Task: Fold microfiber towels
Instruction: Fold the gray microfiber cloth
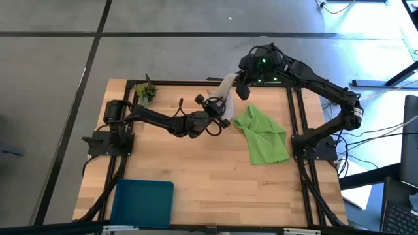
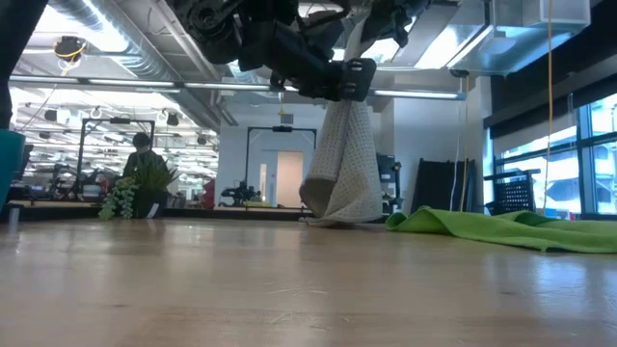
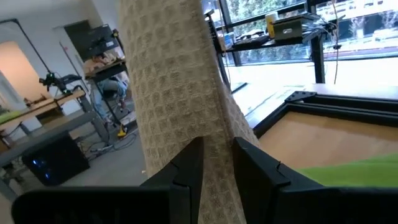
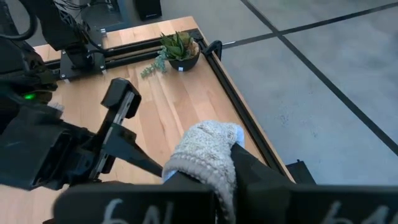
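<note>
1. From above, my arms hide most of the grey towel point(image 1: 226, 88).
2. It is waffle-textured and hangs in a long drape over the table point(image 1: 196, 176).
3. Only my right gripper point(image 4: 219, 167) pinches it.
4. The green towel point(image 1: 263, 135) lies crumpled just beside it.
</note>
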